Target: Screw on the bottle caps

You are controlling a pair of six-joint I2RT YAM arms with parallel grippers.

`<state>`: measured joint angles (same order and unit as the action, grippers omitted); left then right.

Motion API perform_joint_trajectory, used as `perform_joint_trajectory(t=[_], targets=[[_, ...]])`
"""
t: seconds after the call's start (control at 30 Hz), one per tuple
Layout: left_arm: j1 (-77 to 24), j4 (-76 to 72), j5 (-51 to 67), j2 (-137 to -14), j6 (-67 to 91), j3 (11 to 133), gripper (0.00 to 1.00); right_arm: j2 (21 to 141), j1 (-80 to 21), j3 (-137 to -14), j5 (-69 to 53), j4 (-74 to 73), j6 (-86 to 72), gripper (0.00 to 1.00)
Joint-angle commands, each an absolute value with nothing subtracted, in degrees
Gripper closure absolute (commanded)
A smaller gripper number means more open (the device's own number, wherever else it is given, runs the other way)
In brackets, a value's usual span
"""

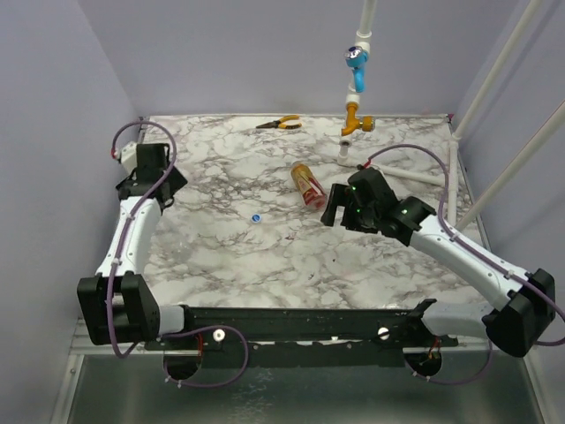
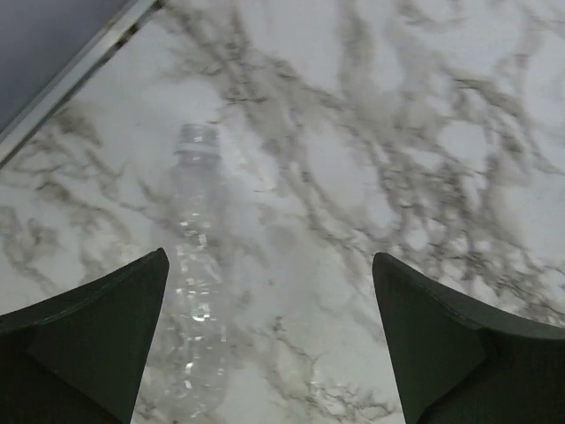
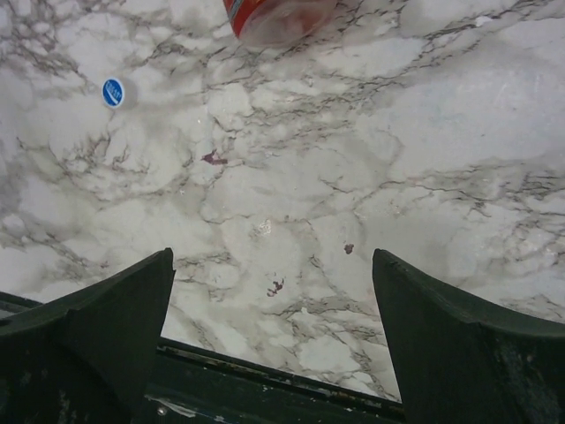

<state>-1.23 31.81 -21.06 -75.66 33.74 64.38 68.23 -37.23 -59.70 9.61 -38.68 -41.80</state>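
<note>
Bottle (image 1: 307,184) lies on table (image 1: 265,261) right of centre, cap (image 1: 256,216) loose to its left and nearer the bases. Right gripper (image 1: 340,210) just beside bottle's near-right side. Pliers (image 1: 279,124) at far edge, valve pipe (image 1: 356,110) right of them. Left gripper (image 1: 152,172) far left, second bottle (image 2: 196,265) lying under it

This is a lab-style robot test cell: a marble-patterned worktop (image 1: 221,256) boxed by plain lilac walls (image 1: 247,53), white plastic pipe framing (image 1: 493,71) on the right, a black mounting rail (image 1: 300,320) nearest.
</note>
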Motion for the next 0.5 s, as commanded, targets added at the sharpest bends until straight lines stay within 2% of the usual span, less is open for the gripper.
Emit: perform_joint_trajectory(t=[0.0,0.1,0.27,0.47], targets=[[11.1,38.5,-21.0,-73.5,35.7,57.7,0.01,70.9,-39.8,-61.5,9.1,-33.8,-38.9,0.05],[14.5,36.7,-17.1,-74.6,35.6,55.2,0.01,73.5,-42.5,-63.1,9.9,-32.8,-38.8,0.07],[14.8,33.8,-11.5,-80.9,35.4,54.9,0.02,77.0,-45.3,-64.6,10.3,-32.5,-39.2,0.08],[14.8,29.2,-6.2,-86.0,36.6,52.9,0.08,76.5,-45.6,-63.3,9.7,-30.6,-38.9,0.08]])
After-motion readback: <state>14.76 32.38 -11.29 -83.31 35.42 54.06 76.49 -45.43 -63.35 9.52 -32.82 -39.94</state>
